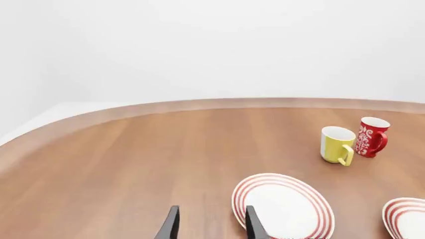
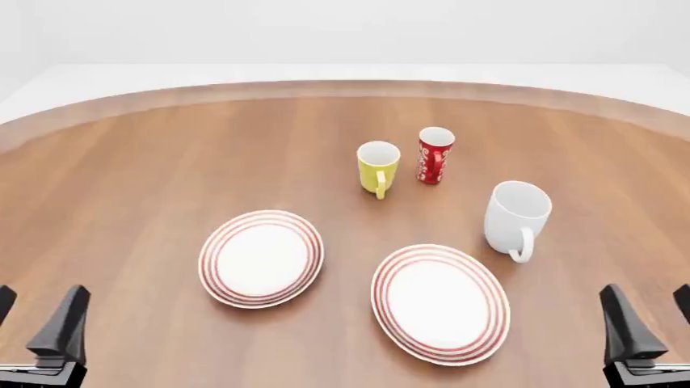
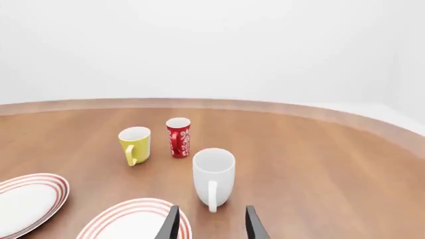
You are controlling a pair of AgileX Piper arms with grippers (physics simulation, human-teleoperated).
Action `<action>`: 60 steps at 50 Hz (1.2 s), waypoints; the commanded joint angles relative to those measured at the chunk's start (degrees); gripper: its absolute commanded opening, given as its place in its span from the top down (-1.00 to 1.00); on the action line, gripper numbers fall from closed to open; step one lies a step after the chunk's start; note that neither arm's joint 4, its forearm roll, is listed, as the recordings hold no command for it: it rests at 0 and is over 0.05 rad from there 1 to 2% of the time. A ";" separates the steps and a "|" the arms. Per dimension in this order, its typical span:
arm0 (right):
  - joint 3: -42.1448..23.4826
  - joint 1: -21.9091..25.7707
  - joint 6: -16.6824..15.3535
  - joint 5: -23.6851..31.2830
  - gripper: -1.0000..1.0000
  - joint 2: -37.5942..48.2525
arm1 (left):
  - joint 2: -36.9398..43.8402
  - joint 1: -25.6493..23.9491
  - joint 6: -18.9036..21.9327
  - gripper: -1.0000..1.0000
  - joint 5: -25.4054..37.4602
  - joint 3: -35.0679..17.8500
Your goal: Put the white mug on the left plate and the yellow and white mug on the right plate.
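The white mug [image 2: 515,217] stands upright on the counter [image 2: 129,178], just right of the right plate [image 2: 440,303] and apart from it, handle toward the camera. The yellow and white mug [image 2: 377,167] stands farther back beside a red patterned cup [image 2: 435,155]. The left plate [image 2: 261,258] lies bare. The left gripper [image 2: 35,323] and right gripper [image 2: 647,319] hover at the near corners, both spread and holding nothing.

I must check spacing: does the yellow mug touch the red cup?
Apart. The front view shows bare table between the yellow and white mug and the red patterned cup.
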 commanded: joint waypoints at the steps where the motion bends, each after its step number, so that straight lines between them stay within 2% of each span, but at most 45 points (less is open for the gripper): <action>1: -0.24 0.18 -0.27 -0.25 -1.00 0.15 | 0.00 0.00 0.00 -1.00 0.00 0.00; 16: -0.47 0.25 -0.92 -0.59 -1.00 0.73 | 0.00 0.00 0.00 -1.00 0.00 0.00; 31: -0.07 0.33 0.46 -8.53 -1.00 9.68 | 0.00 0.00 0.00 -1.00 0.00 0.00; 60: 0.07 0.87 0.96 -30.20 -1.00 34.92 | 0.00 0.00 0.00 -1.00 0.00 0.00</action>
